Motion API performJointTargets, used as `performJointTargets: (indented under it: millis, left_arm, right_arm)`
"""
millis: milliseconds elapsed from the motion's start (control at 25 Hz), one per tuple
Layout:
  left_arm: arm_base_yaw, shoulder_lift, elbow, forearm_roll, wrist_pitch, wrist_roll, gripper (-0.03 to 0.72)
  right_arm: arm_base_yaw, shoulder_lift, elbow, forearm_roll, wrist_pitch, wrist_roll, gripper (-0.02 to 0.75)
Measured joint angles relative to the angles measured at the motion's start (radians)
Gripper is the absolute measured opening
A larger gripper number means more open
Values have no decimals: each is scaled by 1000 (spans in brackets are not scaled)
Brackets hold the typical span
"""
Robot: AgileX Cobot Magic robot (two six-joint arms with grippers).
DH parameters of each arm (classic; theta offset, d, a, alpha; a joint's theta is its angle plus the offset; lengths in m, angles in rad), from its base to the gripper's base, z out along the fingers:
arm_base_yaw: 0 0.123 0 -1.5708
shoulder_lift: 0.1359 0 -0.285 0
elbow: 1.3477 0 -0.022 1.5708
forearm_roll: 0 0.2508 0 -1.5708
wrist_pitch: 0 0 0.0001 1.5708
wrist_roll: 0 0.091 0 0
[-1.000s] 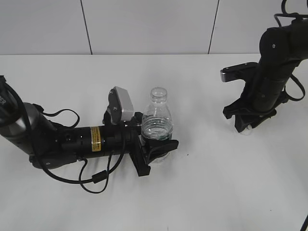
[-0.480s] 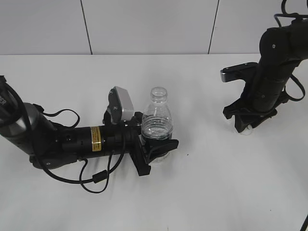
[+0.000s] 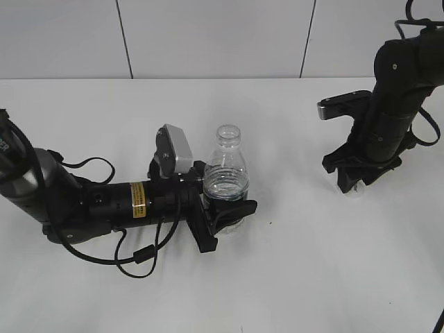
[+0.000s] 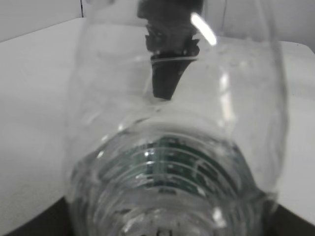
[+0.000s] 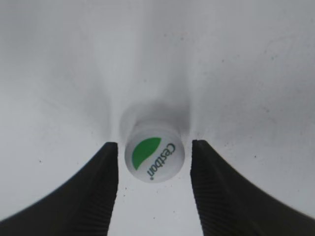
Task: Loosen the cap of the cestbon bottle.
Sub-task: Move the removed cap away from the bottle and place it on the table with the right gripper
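Cap (image 5: 154, 159) is off, near the desk's right edge between my parted right fingers (image 5: 106, 191); left fingers (image 3: 225, 211) clamp the bottle (image 3: 226, 177); next, retract.

Your bottle (image 3: 226, 175): clear glossy ribbed plastic.
Your cap (image 5: 154, 152): smooth white plastic, green print.
Your right claw (image 5: 154, 189) fingers (image 5: 101, 189): matt black, finely ridged.
Your table (image 3: 291, 270): matt white.

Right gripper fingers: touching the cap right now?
Apart. The right wrist view shows the cap lying on the table between the right gripper fingers, with a strip of white table visible on each side.
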Motion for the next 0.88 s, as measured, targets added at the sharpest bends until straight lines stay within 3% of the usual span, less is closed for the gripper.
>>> performJointTargets:
  millis: [160,880]
  left_arm:
    - [0,0,0,-2,-1,-15,411]
    - [0,0,0,-6,-10,-93,585]
  right_arm:
    - [0,0,0,0,11,-8,374]
    - [0,0,0,0,17,-26,377]
